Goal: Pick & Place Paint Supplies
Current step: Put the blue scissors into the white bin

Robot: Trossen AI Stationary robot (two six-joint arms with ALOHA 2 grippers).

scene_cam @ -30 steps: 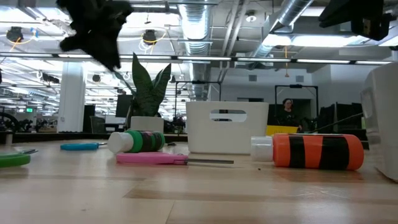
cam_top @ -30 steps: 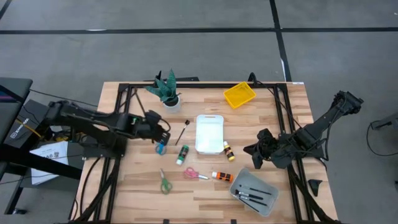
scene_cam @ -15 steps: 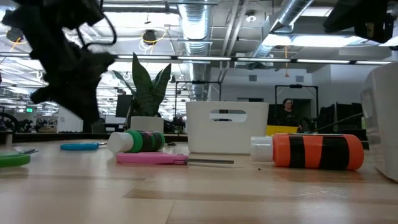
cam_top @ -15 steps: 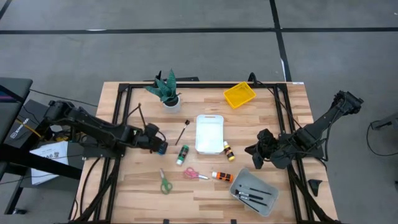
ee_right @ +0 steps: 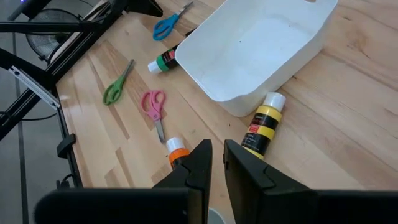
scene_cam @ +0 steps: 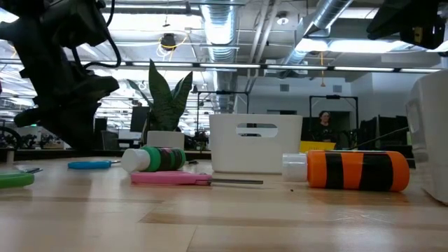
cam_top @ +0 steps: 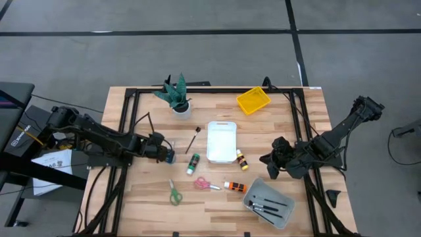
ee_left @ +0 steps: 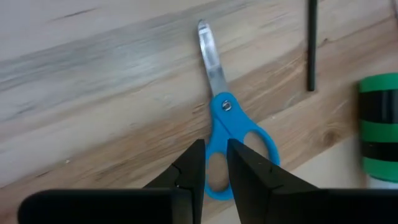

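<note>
My left gripper (cam_top: 166,155) is low over the blue scissors (ee_left: 225,134), which lie flat on the wood, and is part open at their handle. A green bottle (cam_top: 192,163), a thin dark brush (cam_top: 193,139), pink scissors (cam_top: 205,184), green scissors (cam_top: 174,193), an orange bottle (cam_top: 235,187) and a yellow bottle (cam_top: 241,159) also lie on the table. My right gripper (ee_right: 217,158) is shut and holds nothing, hovering at the table's right near the yellow bottle (ee_right: 262,127). My left gripper comes from above, pointing down, with its fingers (ee_left: 193,168) either side of one ring of the blue scissors' handle (ee_left: 216,191), not yet closed on that ring. The scissors lie flat on the table, blade (ee_left: 210,53) pointing away from the fingers.
A white tray (cam_top: 222,140) sits mid-table. A grey tray (cam_top: 268,203) holding dark brushes is near the front right. A yellow tray (cam_top: 253,100) and a potted plant (cam_top: 175,95) stand at the far edge. The green bottle (ee_left: 379,134) lies close beside the blue scissors.
My left gripper has come down from well above the table and moved a little toward the near edge, ending on the blue scissors. The right arm has kept still, and nothing on the table has shifted.
</note>
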